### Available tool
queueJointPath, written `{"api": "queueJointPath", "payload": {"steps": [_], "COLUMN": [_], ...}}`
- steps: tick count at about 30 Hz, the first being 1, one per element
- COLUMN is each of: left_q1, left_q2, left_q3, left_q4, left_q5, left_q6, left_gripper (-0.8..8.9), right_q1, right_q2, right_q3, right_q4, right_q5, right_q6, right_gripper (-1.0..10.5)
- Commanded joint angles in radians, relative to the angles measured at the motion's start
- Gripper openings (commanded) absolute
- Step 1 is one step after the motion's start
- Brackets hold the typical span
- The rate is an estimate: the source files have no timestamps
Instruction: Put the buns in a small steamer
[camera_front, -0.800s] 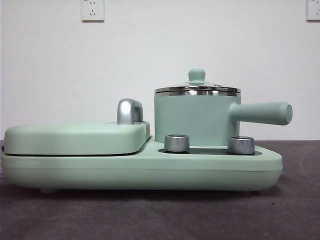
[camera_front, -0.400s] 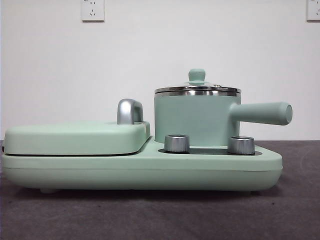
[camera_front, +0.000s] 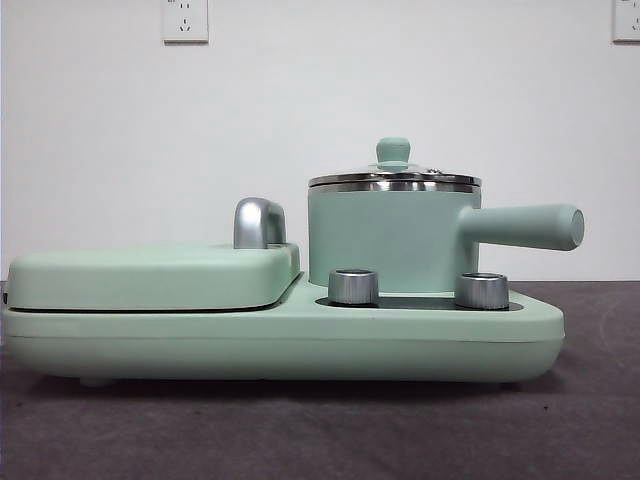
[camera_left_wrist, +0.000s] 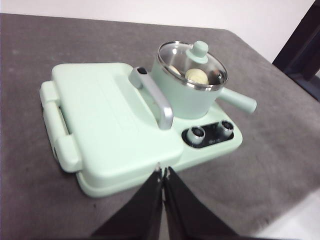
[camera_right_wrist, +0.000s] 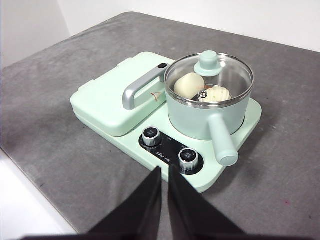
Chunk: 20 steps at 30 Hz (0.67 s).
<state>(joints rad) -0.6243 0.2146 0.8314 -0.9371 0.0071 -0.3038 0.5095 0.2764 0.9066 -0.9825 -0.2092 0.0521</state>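
Note:
The small steamer (camera_front: 390, 238) is a mint-green pot with a steel rim and a long side handle (camera_front: 525, 227), standing on the right half of a mint-green cooker base (camera_front: 300, 340). Its glass lid (camera_right_wrist: 210, 75) with a green knob (camera_front: 393, 151) is on. Through the lid I see both buns inside: a smooth one (camera_right_wrist: 189, 85) and a ridged one (camera_right_wrist: 215, 94); they also show in the left wrist view (camera_left_wrist: 196, 76). My left gripper (camera_left_wrist: 163, 172) and right gripper (camera_right_wrist: 164, 170) are both shut, empty, and held back above the table short of the cooker.
A flat hinged griddle lid (camera_front: 150, 275) with a steel handle (camera_front: 259, 222) covers the cooker's left half. Two steel knobs (camera_front: 353, 286) (camera_front: 481, 290) sit in front of the pot. The table has a dark grey cloth (camera_front: 320, 430); its edges show in both wrist views.

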Motion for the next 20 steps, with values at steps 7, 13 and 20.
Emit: {"api": "queueJointPath", "payload": {"steps": [7, 13, 20], "left_q1": [0.215, 0.382, 0.506], "left_q2": [-0.099, -0.208, -0.211], "left_q3": [-0.182, -0.512, -0.764], "left_q4": [0.223, 0.567, 0.719], "left_q5": [-0.001, 0.000, 0.000], "left_q6": [0.204, 0.321, 0.310], "left_gripper": [0.07, 0.07, 0.07], "right_q1": [0.006, 0.006, 0.006], "right_q2": [0.003, 0.003, 0.003], "right_q3": [0.008, 0.008, 0.008], "right_q4": [0.011, 0.011, 0.011], "right_q5": [0.000, 0.000, 0.000], "right_q6": [-0.008, -0.008, -0.008], "right_gripper": [0.2, 0.2, 0.2]}}
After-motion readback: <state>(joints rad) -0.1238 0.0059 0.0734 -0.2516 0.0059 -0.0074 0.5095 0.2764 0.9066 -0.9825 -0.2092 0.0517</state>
